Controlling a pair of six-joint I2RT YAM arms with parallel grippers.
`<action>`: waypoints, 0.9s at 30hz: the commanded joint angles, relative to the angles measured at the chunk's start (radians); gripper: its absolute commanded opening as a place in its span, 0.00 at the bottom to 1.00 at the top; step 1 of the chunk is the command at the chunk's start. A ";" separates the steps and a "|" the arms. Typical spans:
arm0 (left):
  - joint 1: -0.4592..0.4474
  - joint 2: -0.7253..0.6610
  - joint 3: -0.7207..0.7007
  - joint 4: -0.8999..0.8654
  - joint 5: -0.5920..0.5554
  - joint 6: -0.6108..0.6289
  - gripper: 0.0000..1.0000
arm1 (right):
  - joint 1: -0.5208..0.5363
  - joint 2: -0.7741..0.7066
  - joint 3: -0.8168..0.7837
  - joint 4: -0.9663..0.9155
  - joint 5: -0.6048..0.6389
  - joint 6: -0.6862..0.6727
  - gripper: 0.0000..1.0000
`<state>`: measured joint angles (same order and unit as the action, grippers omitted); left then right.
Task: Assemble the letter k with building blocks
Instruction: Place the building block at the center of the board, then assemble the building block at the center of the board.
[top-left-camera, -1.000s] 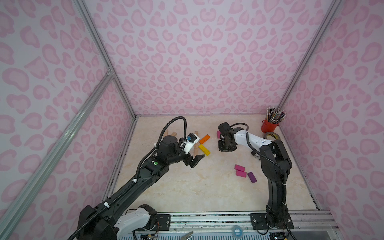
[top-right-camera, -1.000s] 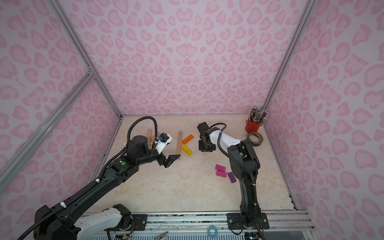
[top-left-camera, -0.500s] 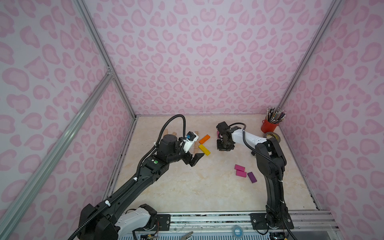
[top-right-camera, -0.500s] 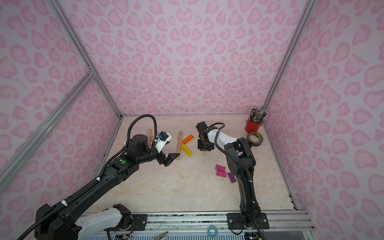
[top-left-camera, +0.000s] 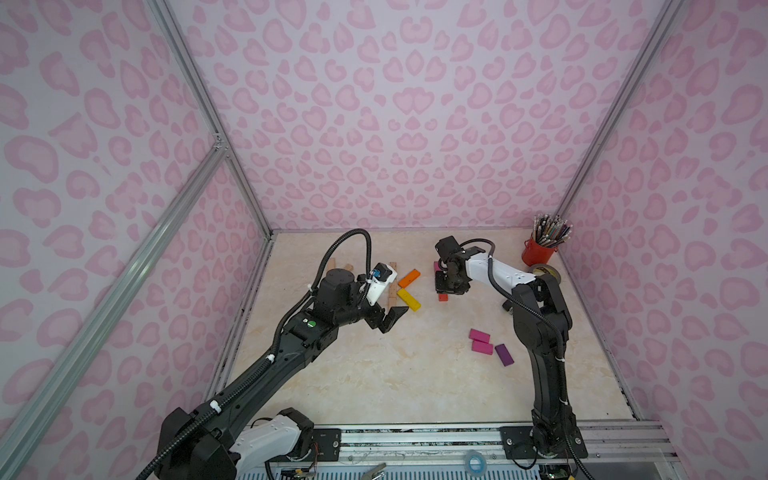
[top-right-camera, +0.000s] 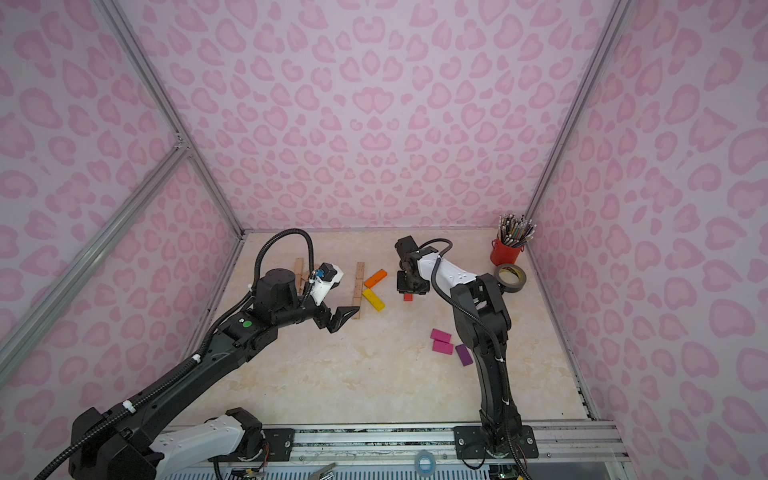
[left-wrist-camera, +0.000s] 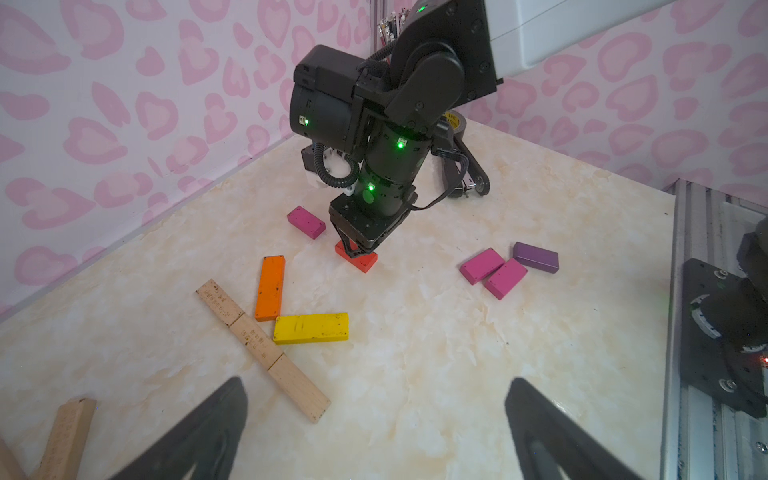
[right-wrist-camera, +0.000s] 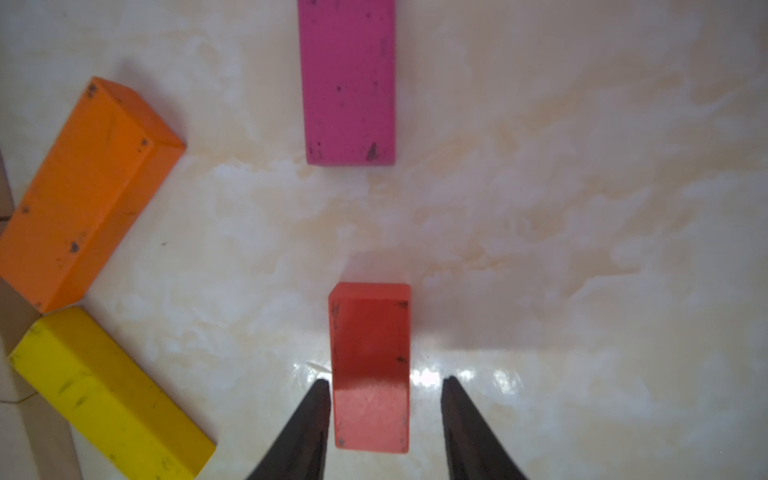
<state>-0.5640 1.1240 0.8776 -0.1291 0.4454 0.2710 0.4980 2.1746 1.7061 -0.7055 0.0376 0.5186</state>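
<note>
The right gripper (right-wrist-camera: 386, 381) straddles the red block (right-wrist-camera: 370, 332), jaws slightly apart, unclamped; I'd centre them before squeezing so it doesn't twist; left gripper (left-wrist-camera: 374, 381) hangs wide open.

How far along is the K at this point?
Mostly done, it seems: a line of plain wooden bars forms the spine, and the orange block and yellow block angle off it like a K's arms. In hand: nothing gripped; the right hand stands open around the red block lying on the table, the left hand open and empty. Left: perhaps tidying only.
</note>
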 joint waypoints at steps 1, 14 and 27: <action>0.003 0.003 0.010 0.017 0.003 0.004 0.99 | -0.001 0.026 0.017 -0.020 0.003 -0.011 0.43; 0.009 0.011 0.011 0.014 0.003 0.007 0.99 | -0.001 0.070 0.058 -0.022 -0.021 -0.008 0.38; 0.010 0.013 0.013 0.009 0.001 0.008 0.99 | -0.011 -0.006 0.008 0.000 -0.011 -0.006 0.31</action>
<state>-0.5552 1.1358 0.8776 -0.1299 0.4450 0.2710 0.4923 2.1788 1.7397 -0.7139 0.0185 0.5186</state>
